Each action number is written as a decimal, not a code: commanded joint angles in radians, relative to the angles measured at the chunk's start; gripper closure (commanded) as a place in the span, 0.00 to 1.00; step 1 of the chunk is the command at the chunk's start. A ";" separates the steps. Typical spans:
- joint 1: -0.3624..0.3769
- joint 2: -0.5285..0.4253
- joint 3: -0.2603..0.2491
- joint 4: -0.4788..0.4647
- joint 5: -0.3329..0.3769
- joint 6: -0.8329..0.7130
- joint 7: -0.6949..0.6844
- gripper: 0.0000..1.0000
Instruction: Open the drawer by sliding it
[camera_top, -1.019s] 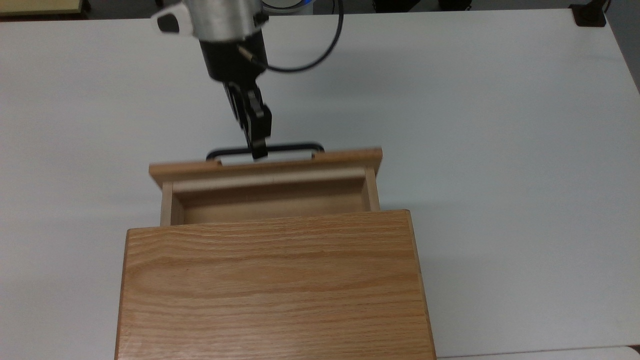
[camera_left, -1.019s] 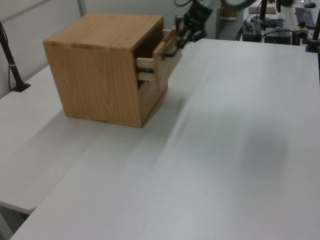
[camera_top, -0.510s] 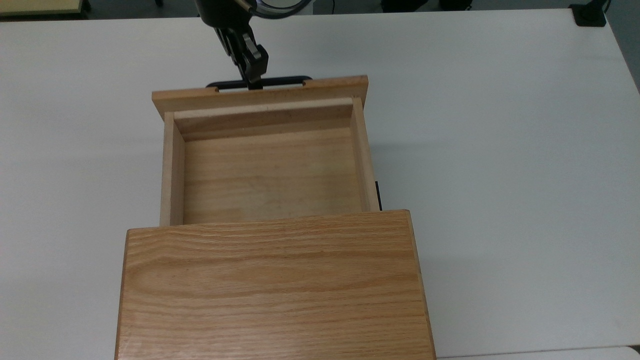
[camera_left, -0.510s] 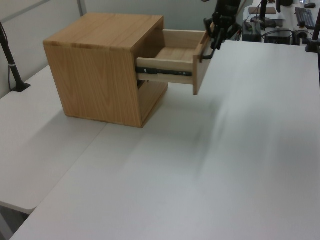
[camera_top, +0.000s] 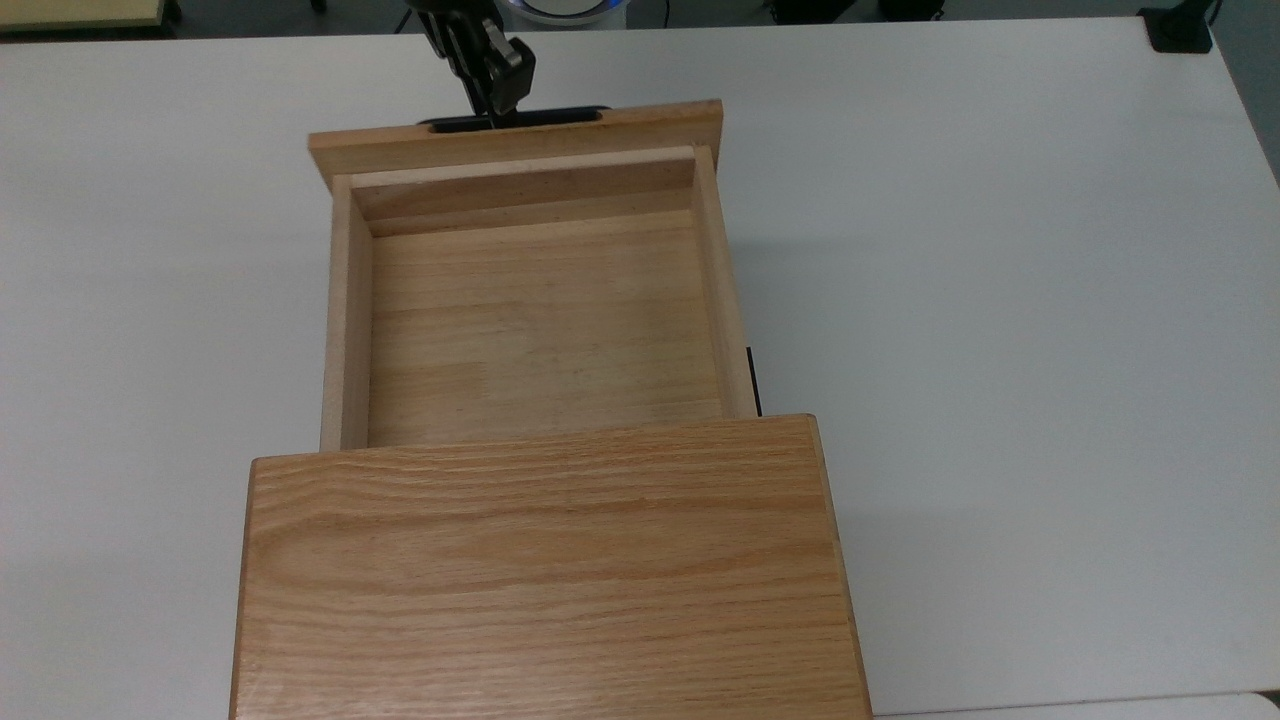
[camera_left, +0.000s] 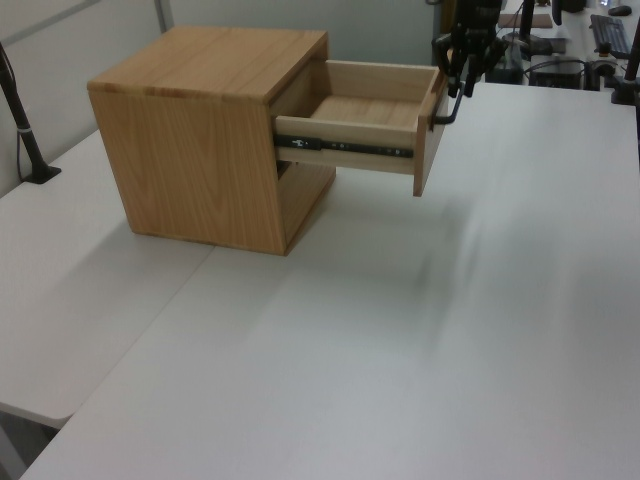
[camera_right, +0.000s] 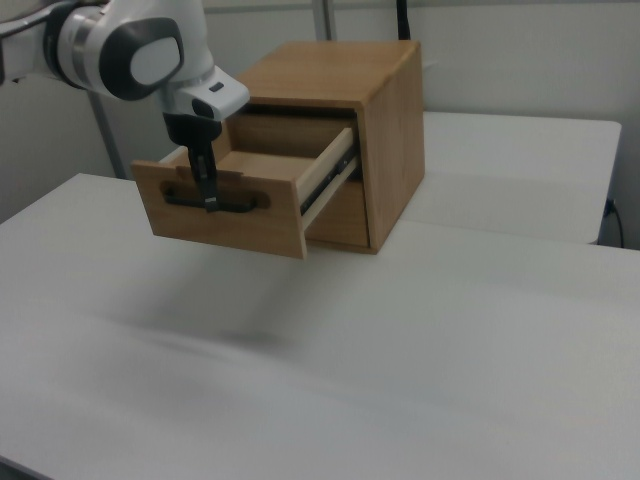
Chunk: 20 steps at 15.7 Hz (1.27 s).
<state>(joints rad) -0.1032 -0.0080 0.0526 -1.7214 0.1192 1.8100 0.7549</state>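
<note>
Drawer (camera_top: 540, 320) pulled far out of cabinet (camera_top: 545, 570), inside bare, pale walls visible. Gripper (camera_top: 497, 112) at front panel, fingers narrow, opening at handle (camera_right: 212, 203) near its middle as far as right view shows; contact itself hard to confirm in top view. Black slide rail (camera_left: 345, 147) exposed along drawer side. No readable writing or labels. Cabinet sits on white table (camera_top: 1000, 300). Black clamp post (camera_left: 18, 115) at left view's left, well apart from cabinet.
</note>
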 joint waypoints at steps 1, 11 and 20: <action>-0.021 -0.064 0.006 0.006 -0.013 -0.040 -0.069 0.00; 0.127 -0.115 -0.123 0.097 -0.038 -0.196 -0.334 0.00; 0.165 -0.076 -0.143 0.108 -0.174 -0.178 -0.686 0.00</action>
<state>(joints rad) 0.0355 -0.0877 -0.0691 -1.6206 -0.0381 1.6360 0.1144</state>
